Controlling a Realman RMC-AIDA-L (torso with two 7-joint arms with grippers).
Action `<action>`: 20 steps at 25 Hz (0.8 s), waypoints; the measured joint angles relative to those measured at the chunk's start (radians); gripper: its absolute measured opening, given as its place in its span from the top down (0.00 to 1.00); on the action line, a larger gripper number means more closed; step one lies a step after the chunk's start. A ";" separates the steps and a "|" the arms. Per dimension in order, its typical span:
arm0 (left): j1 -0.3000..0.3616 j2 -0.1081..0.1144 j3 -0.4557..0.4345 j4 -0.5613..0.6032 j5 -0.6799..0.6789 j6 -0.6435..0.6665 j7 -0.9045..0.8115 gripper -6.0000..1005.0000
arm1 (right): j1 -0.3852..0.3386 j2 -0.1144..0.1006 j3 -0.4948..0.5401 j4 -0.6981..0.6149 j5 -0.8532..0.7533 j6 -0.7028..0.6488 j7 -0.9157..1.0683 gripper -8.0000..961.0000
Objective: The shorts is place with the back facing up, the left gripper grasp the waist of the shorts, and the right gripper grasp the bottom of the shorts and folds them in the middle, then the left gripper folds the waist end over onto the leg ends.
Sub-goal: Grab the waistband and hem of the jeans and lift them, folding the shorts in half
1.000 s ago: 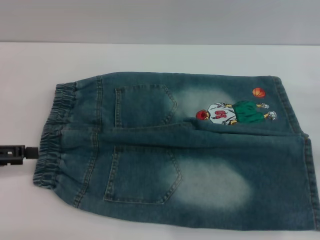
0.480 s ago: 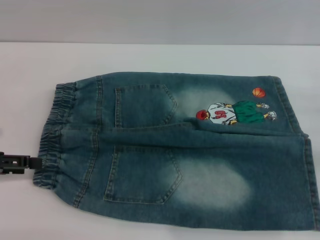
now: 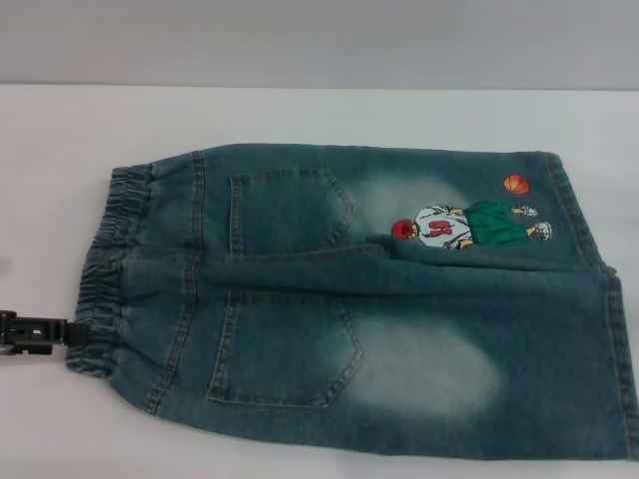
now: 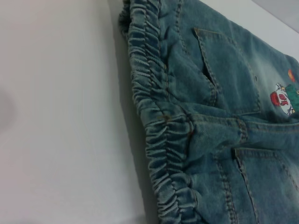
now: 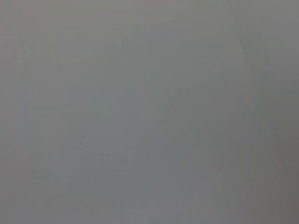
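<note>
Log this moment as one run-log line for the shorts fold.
phase: approach | left end effector: at waist of the shorts | right end effector: out of view | shorts: flat, unfolded, back up

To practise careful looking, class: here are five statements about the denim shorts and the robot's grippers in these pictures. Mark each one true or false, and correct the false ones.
1. The shorts lie spread flat with both back pockets facing up. True.
2. The waist of the shorts points toward the robot's right. False: it lies at the robot's left, and the bottom of the shorts at its right.
3. The left gripper is at the waistband's edge. True.
4. The right gripper is holding a leg hem. False: it is not in view in any picture.
5. The cartoon print sits on the waistband. False: it is on one leg, near the hem.
</note>
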 joint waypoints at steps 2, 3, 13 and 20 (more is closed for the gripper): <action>0.000 -0.001 0.000 0.000 0.000 -0.002 0.000 0.19 | 0.000 0.000 0.000 0.001 0.000 0.000 0.000 0.41; 0.000 -0.001 0.000 0.000 0.000 -0.002 0.000 0.19 | 0.000 0.000 0.000 0.001 0.000 0.000 0.000 0.41; -0.004 -0.011 -0.001 0.000 0.011 -0.010 0.000 0.19 | 0.000 -0.001 0.000 0.001 0.000 0.000 0.000 0.41; -0.011 -0.011 -0.001 0.000 0.013 -0.022 -0.001 0.19 | -0.001 -0.001 0.000 0.004 0.000 0.000 0.000 0.41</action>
